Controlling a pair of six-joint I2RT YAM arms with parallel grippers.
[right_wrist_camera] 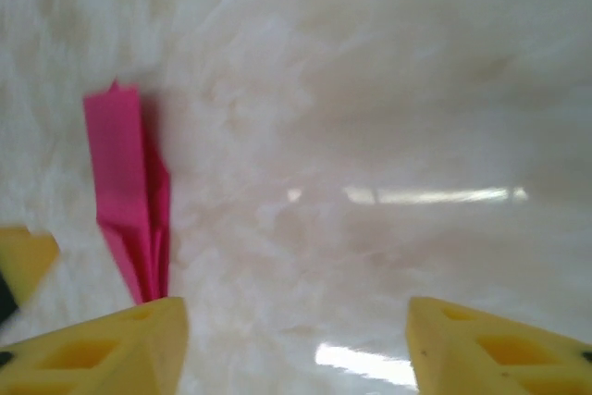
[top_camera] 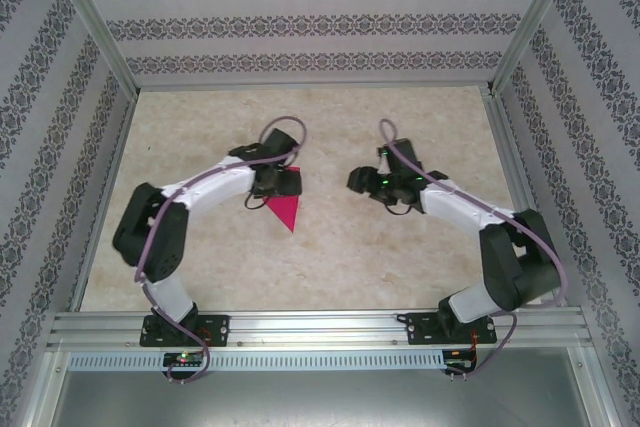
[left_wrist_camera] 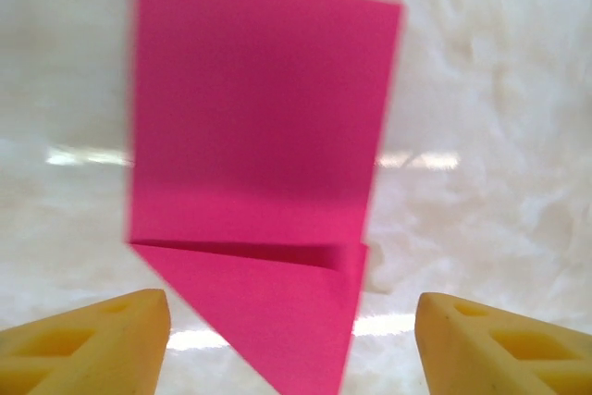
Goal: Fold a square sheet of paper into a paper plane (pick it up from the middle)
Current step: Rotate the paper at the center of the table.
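text: none legible | labels/brands: none legible | numbers: none legible | signs: none legible

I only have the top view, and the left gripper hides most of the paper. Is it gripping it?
Observer: No. The left gripper has its fingers apart on either side of the paper, not touching it.
Operator: What shape is the hidden part?
Observer: A rectangle, meeting the triangular point at a crease, lying on the table.
Operator: Right gripper holding anything?
Observer: No, the right gripper is open over bare table.
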